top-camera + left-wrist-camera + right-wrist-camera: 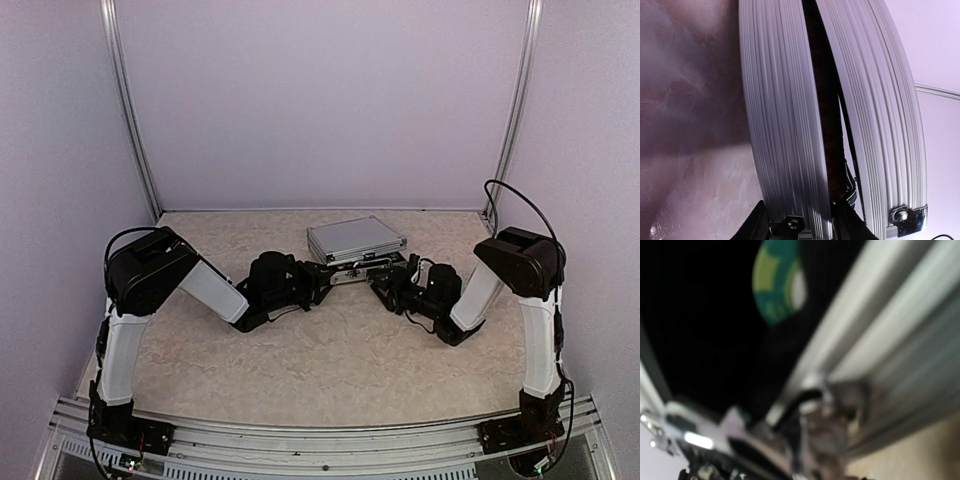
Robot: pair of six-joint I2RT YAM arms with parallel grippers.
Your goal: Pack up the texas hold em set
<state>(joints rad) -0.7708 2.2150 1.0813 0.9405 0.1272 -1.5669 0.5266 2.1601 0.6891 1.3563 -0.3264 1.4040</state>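
Observation:
The silver aluminium briefcase (355,238) lies at the back middle of the table, its lid slightly ajar. My left gripper (325,276) is at its front left corner. In the left wrist view the ribbed base shell (785,125) sits between my two black fingers (756,222), one outside and one in the dark gap under the lid (880,125). My left gripper (802,222) is shut on that base wall. My right gripper (388,280) is at the front right corner. The right wrist view is blurred and shows the case rim (910,355), the black lining and a green and white chip (777,280) inside.
The beige mottled tabletop (330,350) is bounded by lilac walls at the left, right and back. Metal frame posts (515,110) stand in the back corners. A rail (320,440) runs along the near edge between the arm bases.

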